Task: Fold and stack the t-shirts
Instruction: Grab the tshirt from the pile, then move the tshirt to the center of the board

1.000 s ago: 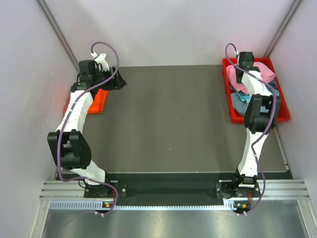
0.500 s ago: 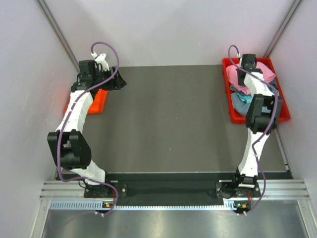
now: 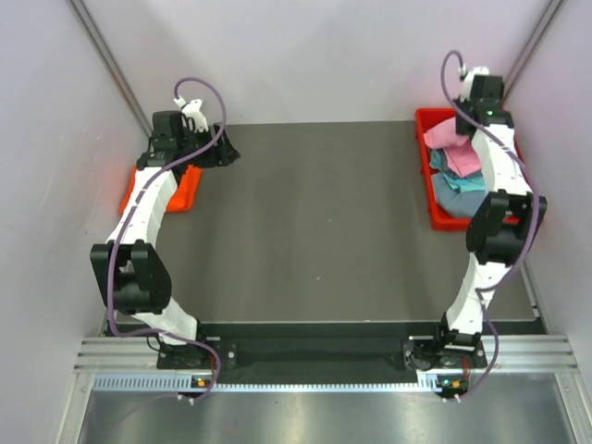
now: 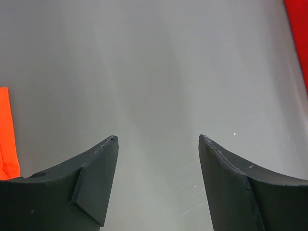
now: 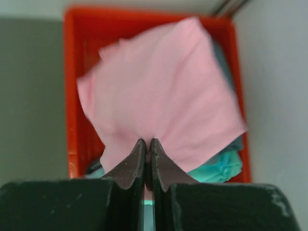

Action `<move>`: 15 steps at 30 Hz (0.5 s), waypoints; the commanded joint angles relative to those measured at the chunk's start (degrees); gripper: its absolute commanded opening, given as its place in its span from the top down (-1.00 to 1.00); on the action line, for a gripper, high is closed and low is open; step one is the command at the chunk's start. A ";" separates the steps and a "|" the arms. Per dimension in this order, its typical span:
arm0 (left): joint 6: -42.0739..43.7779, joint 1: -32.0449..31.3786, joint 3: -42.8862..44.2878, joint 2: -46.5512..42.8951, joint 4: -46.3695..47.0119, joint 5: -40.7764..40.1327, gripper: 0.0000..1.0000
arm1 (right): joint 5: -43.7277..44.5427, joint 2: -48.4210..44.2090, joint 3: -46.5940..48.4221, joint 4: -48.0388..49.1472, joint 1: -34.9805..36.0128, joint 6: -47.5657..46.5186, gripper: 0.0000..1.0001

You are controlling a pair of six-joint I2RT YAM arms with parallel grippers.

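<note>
The pink shirt (image 5: 159, 91) is blurred at its edges — most of the teal shirt (image 5: 220, 166) is hidden beneath it. The orange tray (image 4: 6, 134) is cut off by the left wrist view's edge.

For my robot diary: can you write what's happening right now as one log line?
step: pickup | right end effector: shut on pink t-shirt over red tray | left end effector: open, empty

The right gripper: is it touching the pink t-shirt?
Touching. The right wrist view shows the right gripper shut, with a fold of the pink t-shirt pinched at its tips.
</note>
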 commanded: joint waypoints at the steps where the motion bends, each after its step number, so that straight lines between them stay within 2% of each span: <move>1: 1.86 -0.56 3.30 1.08 -1.79 -2.95 -0.45 | -6.85 -15.16 7.10 4.15 1.49 -2.12 1.00; 3: 4.60 -2.92 5.67 2.32 -6.02 -4.87 -0.45 | -11.16 -17.73 8.42 4.59 3.42 -4.49 1.00; 7: 2.93 -3.10 3.93 2.32 -4.01 -3.39 -0.46 | -17.22 -24.40 9.39 4.59 9.39 -5.81 1.00; 8: 2.50 -3.19 3.84 2.24 -3.92 -2.69 -0.47 | -18.45 -25.64 8.78 4.68 13.32 -7.90 1.00; 11: 1.97 -3.46 3.58 2.24 -3.39 -2.77 -0.48 | -18.64 -29.86 7.64 6.69 22.19 -10.38 1.00; 13: 1.79 -3.46 3.58 2.06 -3.21 -3.21 -0.49 | -18.64 -30.92 8.59 8.63 26.60 -8.47 1.00; 15: 1.35 -3.46 3.40 1.88 -2.95 -3.82 -0.49 | -18.29 -30.66 12.19 9.95 28.21 -6.27 1.00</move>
